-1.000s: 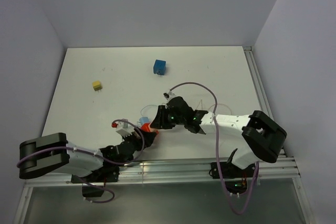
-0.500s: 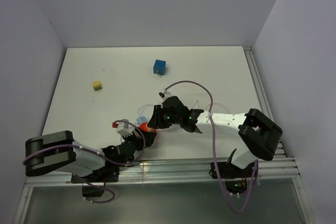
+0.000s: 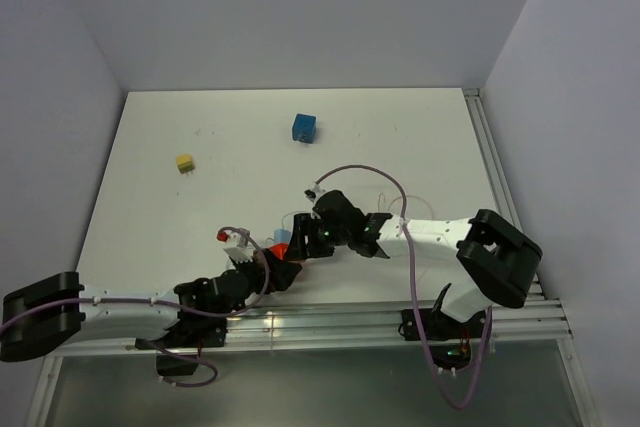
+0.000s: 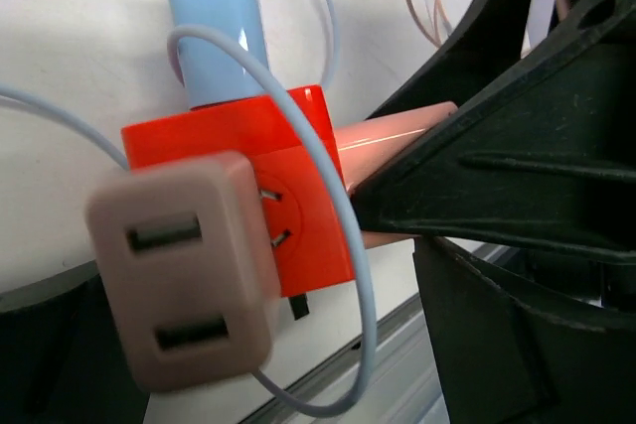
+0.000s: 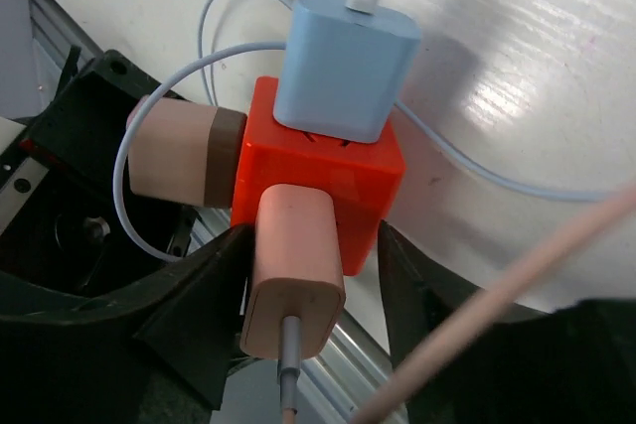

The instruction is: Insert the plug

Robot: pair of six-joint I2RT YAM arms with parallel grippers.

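- Left gripper [image 3: 268,272], by the near edge, has stayed at the tan adapter [image 4: 179,280]; wide open, not clenched.
- The cube [image 5: 343,171] sits just beyond, with the pink plug [image 5: 295,265] flush in its side.
- Right gripper [image 5: 313,240] has pushed nearer over the last second, its fingers parted astride the plug, so insertion looks finished.

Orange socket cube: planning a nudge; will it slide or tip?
Flat-faced and likely rigid, the orange socket cube should slide, not roll. The blue charger and two pink adapters probably make it lopsided. The looped cable may drag.
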